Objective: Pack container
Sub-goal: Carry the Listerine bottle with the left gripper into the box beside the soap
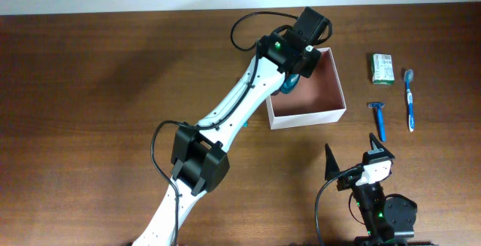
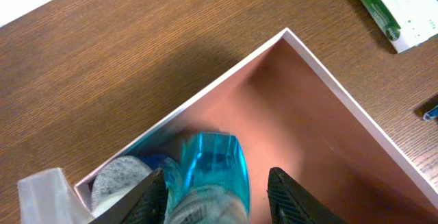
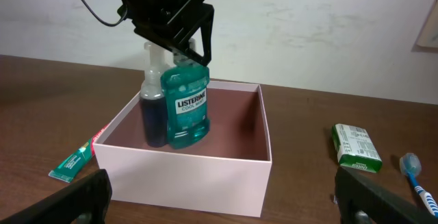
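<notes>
Left gripper (image 2: 215,183), above one container (image 2: 308,114) corner, straddles the mouthwash bottle (image 2: 212,159).

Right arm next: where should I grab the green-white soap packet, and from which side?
Probably from straight above: the soap packet lies flat on the table, so close the open right gripper across its two long edges at mid-length, its narrower span.

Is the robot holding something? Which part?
The left gripper straddles the neck of the mouthwash bottle standing in the container; whether it grips cannot be told. The right gripper is open, holding nothing.
</notes>
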{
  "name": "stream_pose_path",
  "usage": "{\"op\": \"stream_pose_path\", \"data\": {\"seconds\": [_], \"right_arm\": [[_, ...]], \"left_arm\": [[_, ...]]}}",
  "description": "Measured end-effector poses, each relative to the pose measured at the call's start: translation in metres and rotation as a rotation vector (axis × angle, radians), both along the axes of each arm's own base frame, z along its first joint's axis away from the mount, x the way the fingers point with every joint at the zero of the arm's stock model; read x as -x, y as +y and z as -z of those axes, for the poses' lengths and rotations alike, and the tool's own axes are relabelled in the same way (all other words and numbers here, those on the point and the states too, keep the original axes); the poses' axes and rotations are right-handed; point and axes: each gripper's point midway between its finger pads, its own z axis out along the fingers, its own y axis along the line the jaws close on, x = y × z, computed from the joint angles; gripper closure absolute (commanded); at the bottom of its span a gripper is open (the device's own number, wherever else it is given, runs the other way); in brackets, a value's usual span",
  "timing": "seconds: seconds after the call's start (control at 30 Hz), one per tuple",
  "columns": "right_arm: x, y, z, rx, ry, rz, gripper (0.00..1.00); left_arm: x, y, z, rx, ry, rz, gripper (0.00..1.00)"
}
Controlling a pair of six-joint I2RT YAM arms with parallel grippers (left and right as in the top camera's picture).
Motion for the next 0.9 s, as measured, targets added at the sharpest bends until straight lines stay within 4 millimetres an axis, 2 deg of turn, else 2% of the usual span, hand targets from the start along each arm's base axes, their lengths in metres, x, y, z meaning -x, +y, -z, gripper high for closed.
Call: {"op": "stream_pose_path", "data": {"seconds": [0.2,0.33,0.4,0.57,0.63,0.73,0.9], "right_arm": [[0.0,0.0,0.0,-0.001,0.0,0.0,0.01],[0.0,0.0,0.0,-0.001,0.0,0.0,0.01],[0.0,0.0,0.0,0.0,0.0,0.0,0.01],[0.0,0.0,0.0,0.0,0.0,0.0,0.01],[0.0,0.0,0.0,0.0,0.0,0.0,0.01],[0.0,0.0,0.0,0.0,0.0,0.0,0.01],[0.0,0.0,0.0,0.0,0.0,0.0,0.01]], "left_arm": [[-0.003,-0.003,-0.003,0.014,-0.018,-0.001,0.51],[-0.009,-0.007,-0.023,0.048,-0.062,0.002,0.5],[-0.014,-0.011,-0.053,0.088,-0.124,0.012,0.45],[-0.016,-0.009,-0.128,0.184,-0.257,0.016,0.45],[-0.01,0.003,-0.149,0.191,-0.271,0.011,0.43],[0.0,0.034,-0.17,0.157,-0.258,-0.02,0.44],[0.006,0.105,-0.181,0.049,-0.213,-0.136,0.35]]}}
